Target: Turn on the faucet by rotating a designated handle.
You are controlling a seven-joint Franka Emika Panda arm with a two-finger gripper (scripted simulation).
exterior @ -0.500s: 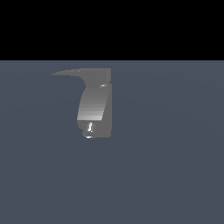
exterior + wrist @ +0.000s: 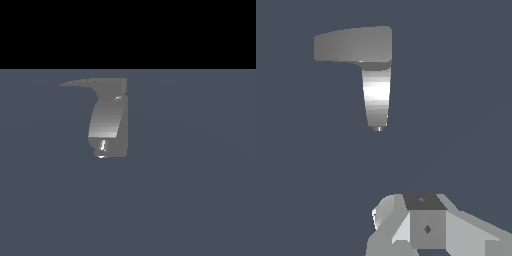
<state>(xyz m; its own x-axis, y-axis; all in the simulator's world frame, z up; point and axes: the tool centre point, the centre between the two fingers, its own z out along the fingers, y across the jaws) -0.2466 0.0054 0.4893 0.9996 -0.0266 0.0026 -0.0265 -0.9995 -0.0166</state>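
The faucet (image 2: 109, 124) stands alone on the flat grey-blue floor (image 2: 190, 200), a blocky curved grey body with a shiny nozzle tip (image 2: 103, 146) at its low end, and in the exterior view it sits a little toward that view's left of centre. Its handle (image 2: 95, 83), a thin flat lever, tops the body and tapers to a point toward the exterior view's left. In the wrist view the faucet lies well apart from the white gripper (image 2: 421, 225), nothing touching it, and only part of the claw shows at the frame's edge, so I cannot tell whether it is released or clenched.
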